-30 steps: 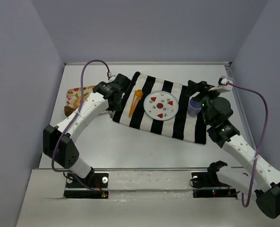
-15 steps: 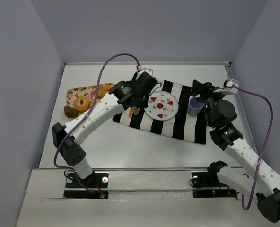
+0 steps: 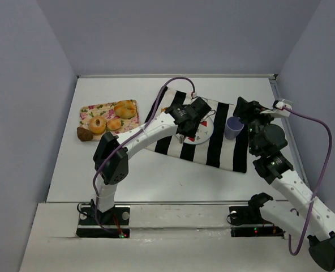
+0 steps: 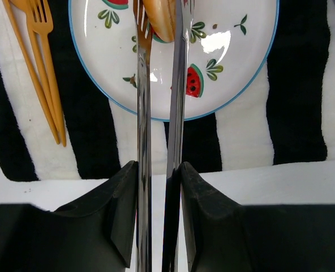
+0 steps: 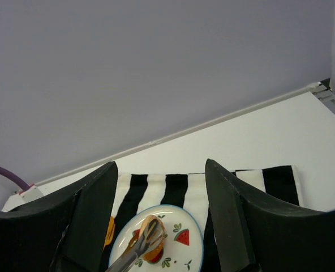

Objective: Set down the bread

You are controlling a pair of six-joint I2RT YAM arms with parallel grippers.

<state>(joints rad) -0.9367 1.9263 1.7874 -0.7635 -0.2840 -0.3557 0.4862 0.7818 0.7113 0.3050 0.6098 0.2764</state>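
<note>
White tabletop (image 3: 156,175), walled in grey on 3 sides. Carries 3 things directly. Black-and-white striped cloth (image 3: 224,144), spread flat and skewed, toward the far right. Left of the cloth, close beside it: floral mat (image 3: 91,109), lying flat. Also left of the cloth, nearer than the mat and just beside its corner: dark brown lump (image 3: 85,134); touching or not, cannot tell.
</note>
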